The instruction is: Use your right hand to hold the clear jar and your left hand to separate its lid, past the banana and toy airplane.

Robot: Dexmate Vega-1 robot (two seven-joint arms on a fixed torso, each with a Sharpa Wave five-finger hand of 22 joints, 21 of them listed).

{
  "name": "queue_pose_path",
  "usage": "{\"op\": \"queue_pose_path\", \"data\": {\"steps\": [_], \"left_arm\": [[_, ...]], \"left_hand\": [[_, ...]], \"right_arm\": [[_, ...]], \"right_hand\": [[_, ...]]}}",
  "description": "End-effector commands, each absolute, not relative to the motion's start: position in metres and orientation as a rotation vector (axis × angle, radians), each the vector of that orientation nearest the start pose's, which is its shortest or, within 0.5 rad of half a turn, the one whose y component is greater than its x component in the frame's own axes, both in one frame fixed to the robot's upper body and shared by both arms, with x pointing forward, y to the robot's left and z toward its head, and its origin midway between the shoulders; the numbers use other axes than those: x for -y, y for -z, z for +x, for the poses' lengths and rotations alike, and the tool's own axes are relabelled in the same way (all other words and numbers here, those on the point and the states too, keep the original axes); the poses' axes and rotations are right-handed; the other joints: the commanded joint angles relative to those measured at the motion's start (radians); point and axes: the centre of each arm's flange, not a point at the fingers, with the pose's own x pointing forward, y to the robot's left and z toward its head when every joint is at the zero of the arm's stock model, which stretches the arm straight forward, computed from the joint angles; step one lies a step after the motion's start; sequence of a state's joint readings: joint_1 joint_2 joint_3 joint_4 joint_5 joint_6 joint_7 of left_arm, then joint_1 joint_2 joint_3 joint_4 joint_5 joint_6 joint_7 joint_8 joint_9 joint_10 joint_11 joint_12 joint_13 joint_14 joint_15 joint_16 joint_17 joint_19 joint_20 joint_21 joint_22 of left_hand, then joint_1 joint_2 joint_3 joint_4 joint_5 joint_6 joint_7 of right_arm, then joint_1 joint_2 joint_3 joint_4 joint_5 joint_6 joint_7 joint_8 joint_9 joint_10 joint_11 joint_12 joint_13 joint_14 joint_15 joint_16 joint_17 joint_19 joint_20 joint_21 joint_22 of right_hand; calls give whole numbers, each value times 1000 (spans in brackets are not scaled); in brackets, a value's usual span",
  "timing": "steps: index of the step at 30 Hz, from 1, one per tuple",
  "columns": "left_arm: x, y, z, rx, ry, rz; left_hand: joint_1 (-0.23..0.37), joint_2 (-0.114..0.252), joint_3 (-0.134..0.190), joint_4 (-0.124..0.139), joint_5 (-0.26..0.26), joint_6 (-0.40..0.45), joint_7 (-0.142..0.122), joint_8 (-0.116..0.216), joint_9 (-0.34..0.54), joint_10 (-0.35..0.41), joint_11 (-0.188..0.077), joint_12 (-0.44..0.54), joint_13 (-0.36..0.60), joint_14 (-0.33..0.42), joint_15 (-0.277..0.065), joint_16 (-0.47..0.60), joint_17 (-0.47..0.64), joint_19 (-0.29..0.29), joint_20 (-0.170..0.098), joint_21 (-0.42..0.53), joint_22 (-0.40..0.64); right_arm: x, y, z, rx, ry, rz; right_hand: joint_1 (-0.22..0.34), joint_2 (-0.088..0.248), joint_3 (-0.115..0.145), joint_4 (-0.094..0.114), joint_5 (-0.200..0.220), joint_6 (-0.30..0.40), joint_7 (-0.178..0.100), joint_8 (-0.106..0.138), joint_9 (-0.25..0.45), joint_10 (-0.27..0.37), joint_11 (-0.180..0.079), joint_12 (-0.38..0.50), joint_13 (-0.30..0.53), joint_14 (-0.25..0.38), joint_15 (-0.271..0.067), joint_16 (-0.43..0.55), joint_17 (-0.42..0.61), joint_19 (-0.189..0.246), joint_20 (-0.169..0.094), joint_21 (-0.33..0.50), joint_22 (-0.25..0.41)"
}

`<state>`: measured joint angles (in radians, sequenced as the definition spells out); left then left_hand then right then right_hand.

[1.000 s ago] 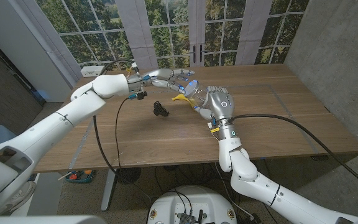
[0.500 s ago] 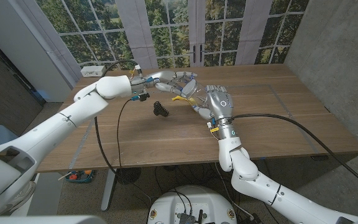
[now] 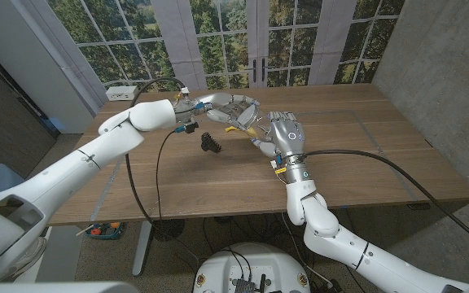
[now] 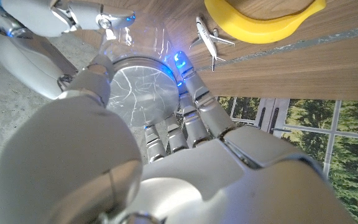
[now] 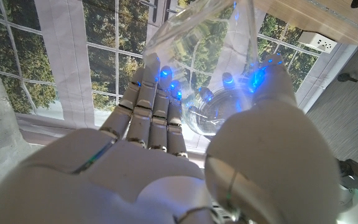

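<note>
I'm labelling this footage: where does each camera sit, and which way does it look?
Head view: from the robot's head, down over the table; both arms show, the left hand and right hand meeting at the jar.
Left wrist view: along the left hand's back to the lid, with banana and airplane beyond.
Right wrist view: along the right hand's back to the jar, windows behind.
Both wrist views share the jar.

small black object, perhaps a clip, on wooden table
</note>
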<state>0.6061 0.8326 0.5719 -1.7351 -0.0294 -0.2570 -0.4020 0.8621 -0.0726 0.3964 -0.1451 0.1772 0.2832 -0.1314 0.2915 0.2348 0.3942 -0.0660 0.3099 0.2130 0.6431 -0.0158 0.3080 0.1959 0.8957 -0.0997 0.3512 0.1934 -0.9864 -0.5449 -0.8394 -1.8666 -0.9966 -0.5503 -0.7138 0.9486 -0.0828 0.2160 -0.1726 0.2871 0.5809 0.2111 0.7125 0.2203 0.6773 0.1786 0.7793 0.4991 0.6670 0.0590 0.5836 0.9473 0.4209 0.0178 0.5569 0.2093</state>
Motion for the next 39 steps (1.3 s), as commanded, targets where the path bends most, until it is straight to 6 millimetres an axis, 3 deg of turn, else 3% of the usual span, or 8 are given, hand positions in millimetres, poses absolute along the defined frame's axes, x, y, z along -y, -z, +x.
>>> {"op": "queue_pose_path", "data": {"steps": [1, 6, 15, 20, 26, 31, 36, 39], "left_arm": [[-169, -81, 546, 809, 544, 1098], [-167, -72, 546, 776, 491, 1019], [-167, -67, 548, 672, 495, 880], [-166, -66, 552, 537, 574, 829], [-162, -67, 554, 396, 683, 815], [-161, -69, 552, 390, 699, 800], [-160, -71, 551, 354, 742, 782], [-160, -71, 554, 324, 799, 743]], "left_hand": [[-106, -14, -37, 20, -3, 76, 110, 46, 23, 129, -12, 32, 9, 168, -199, -1, -11, 132, -22, 54, 0], [-167, -5, -35, 18, 1, 204, 196, 116, 49, 304, 24, 53, 0, 342, -207, -3, -12, 254, -47, 96, -7], [-277, 73, -2, 39, 3, 476, 287, 240, 81, 625, 73, 94, -16, 559, -201, -9, -16, 351, -49, 130, -6], [-428, 94, -21, 93, 11, 614, 335, 242, 51, 738, 133, 97, -24, 666, -177, -11, -20, 392, -11, 140, -7], [-496, 158, -5, 128, 24, 698, 340, 237, 36, 798, 159, 92, -28, 715, -147, -14, -19, 413, 18, 143, -6], [-538, 285, 80, 195, 46, 714, 334, 218, 47, 814, 162, 67, -27, 715, -134, -31, -16, 392, 29, 126, -5], [-509, 291, 258, 250, 49, 739, 327, 207, 72, 860, 138, 57, -25, 743, -146, -26, -11, 380, 17, 146, 31], [-495, 293, 310, 257, 40, 747, 327, 204, 83, 879, 135, 56, -24, 751, -147, -13, 0, 374, 10, 162, 52]], "right_arm": [[99, 65, 497, 1095, 567, -1275], [100, 66, 497, 1109, 565, -1269], [104, 69, 493, 1146, 570, -1255], [108, 73, 490, 1217, 569, -1228], [113, 78, 487, 1294, 567, -1186], [117, 80, 484, 1318, 569, -1168], [121, 80, 482, 1336, 570, -1151], [123, 80, 482, 1338, 575, -1141]], "right_hand": [[63, 83, 306, 7, 9, 448, -239, 41, 1, 342, -337, 87, 204, 129, -276, -2, 6, -5, 3, 10, -1], [62, 81, 309, 7, 9, 449, -240, 42, 3, 343, -337, 86, 206, 129, -276, -4, 10, -7, 4, 12, -1], [61, 79, 315, 6, 9, 448, -241, 41, 2, 345, -339, 84, 208, 129, -277, -7, 17, -9, 3, 15, -1], [61, 77, 319, 5, 9, 450, -244, 39, -1, 343, -341, 83, 210, 126, -278, -11, 22, -11, 2, 18, -1], [58, 76, 323, 6, 8, 449, -248, 38, -1, 343, -344, 81, 212, 125, -277, -15, 27, -11, -2, 21, -1], [60, 76, 327, 5, 8, 447, -251, 38, 1, 340, -344, 79, 214, 123, -279, -17, 31, -11, -5, 23, -1], [58, 74, 329, 5, 7, 445, -254, 38, 2, 337, -345, 79, 218, 122, -280, -19, 36, -11, -7, 26, -1], [57, 75, 332, 6, 7, 445, -254, 39, 4, 341, -345, 77, 215, 120, -279, -22, 38, -10, -9, 28, -1]]}}
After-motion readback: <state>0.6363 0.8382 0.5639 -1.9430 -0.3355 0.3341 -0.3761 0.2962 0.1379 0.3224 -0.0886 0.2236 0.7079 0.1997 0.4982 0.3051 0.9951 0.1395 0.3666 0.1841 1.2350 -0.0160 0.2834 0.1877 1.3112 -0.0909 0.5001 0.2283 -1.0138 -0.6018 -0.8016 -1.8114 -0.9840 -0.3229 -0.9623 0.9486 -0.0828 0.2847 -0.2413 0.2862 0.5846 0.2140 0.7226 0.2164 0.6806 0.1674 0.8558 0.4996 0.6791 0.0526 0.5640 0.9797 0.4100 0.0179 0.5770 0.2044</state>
